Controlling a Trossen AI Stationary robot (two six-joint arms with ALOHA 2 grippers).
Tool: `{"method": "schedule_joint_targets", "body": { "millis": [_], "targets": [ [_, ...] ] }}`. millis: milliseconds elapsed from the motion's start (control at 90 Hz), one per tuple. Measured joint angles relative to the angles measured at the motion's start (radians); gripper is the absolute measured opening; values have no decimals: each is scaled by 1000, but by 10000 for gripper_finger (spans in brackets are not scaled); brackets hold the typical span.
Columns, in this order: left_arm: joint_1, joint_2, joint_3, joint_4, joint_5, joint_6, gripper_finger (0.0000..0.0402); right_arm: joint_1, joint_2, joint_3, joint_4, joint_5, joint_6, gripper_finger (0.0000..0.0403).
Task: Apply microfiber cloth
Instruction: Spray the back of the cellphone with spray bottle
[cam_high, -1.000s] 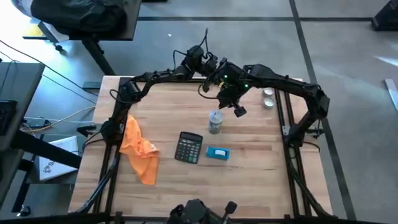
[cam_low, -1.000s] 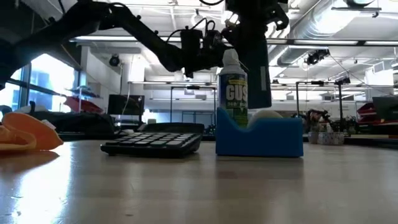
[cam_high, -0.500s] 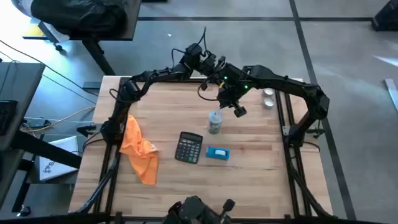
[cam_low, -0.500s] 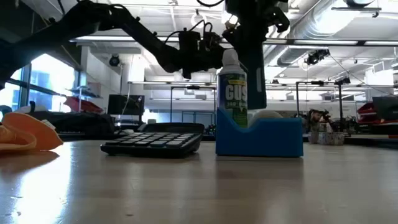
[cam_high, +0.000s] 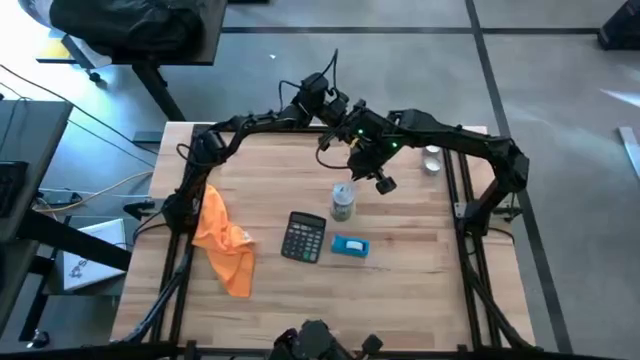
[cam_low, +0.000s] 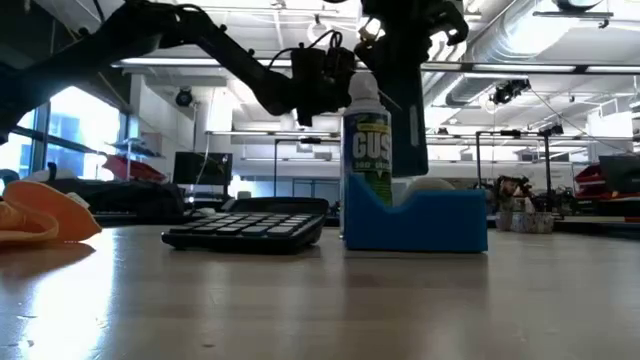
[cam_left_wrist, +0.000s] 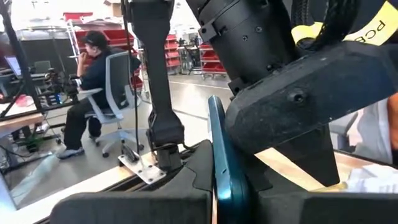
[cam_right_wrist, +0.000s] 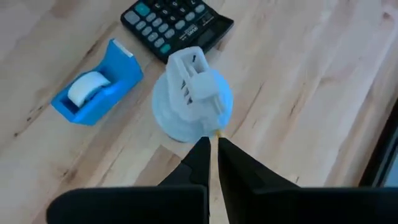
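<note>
The orange microfiber cloth (cam_high: 225, 240) lies crumpled on the table's left side, and shows in the low view as the cloth (cam_low: 40, 215); no gripper touches it. My left gripper (cam_high: 330, 100) hovers at the far middle, shut on a flat teal slab (cam_left_wrist: 221, 168). My right gripper (cam_right_wrist: 211, 152) is shut and points down at the white top of a spray can (cam_high: 342, 200), which stands upright in mid-table. My left gripper pinches the teal slab between its two fingers, which lie against the slab's flat faces (cam_left_wrist: 217, 186). The slab stands on edge and is lifted clear of the table. My right gripper's shut fingertips (cam_right_wrist: 200, 148) meet the edge of the can's white nozzle cap (cam_right_wrist: 208, 106), slanting down from the far right. A thin yellow piece (cam_right_wrist: 217, 133) shows at the tips; I cannot tell whether it is pinched.
A black calculator (cam_high: 303, 237) and a blue tape dispenser (cam_high: 350, 246) lie just nearer than the can. Two small round things (cam_high: 431, 158) sit at the far right. Bare wood stretches along the near edge.
The spray can has slid a little toward the table's near-left, staying upright, and stands closer in the low view. My right gripper has followed it, still shut.
</note>
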Motion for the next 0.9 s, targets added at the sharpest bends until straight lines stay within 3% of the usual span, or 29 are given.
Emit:
{"method": "schedule_joint_targets", "body": {
  "millis": [900],
  "targets": [
    [4,0,0,-8,-67,14,1,26,0,0,38,2,-67,0]
  ]
}}
